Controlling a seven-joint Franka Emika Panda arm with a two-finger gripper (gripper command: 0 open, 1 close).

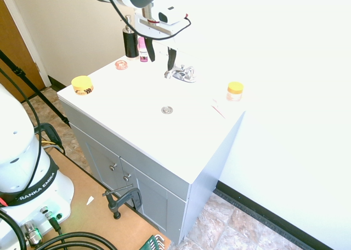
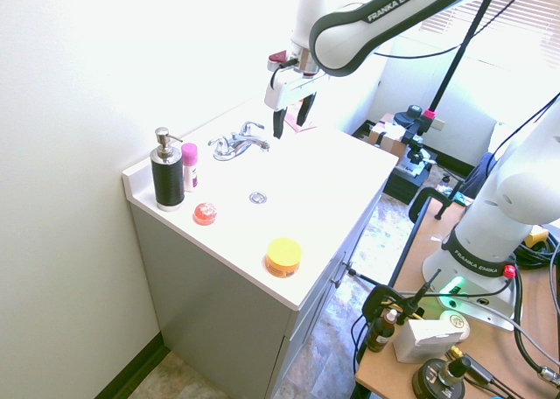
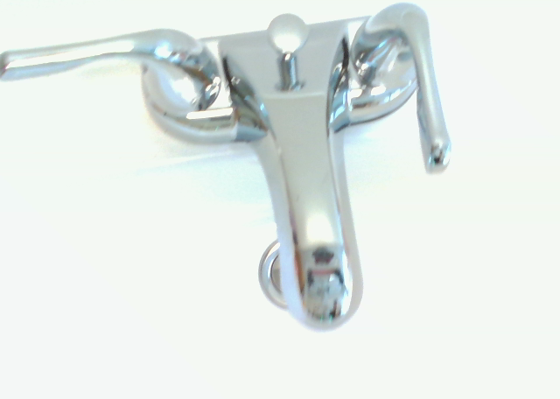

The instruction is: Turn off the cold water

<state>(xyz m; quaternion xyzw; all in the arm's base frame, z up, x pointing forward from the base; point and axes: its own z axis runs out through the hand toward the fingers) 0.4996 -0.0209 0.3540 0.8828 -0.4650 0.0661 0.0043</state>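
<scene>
The chrome faucet point(image 1: 181, 73) point(image 2: 238, 142) stands at the back of the white sink top, by the wall. No water stream shows from its short spout point(image 3: 306, 206). In the wrist view one lever handle point(image 3: 87, 53) lies out sideways and the other lever handle point(image 3: 429, 110) is swung toward the spout side. My gripper point(image 1: 160, 55) point(image 2: 293, 119) hangs open just above the faucet, fingers pointing down and holding nothing. It does not touch either lever.
A black soap pump point(image 1: 130, 41) point(image 2: 166, 176) and pink bottle point(image 2: 189, 165) stand at the back corner. A small red disc point(image 2: 204, 213), yellow tub point(image 1: 82, 85), orange-lidded jar point(image 1: 235, 91) and drain point(image 1: 167, 110) are on the vanity top point(image 1: 142, 135).
</scene>
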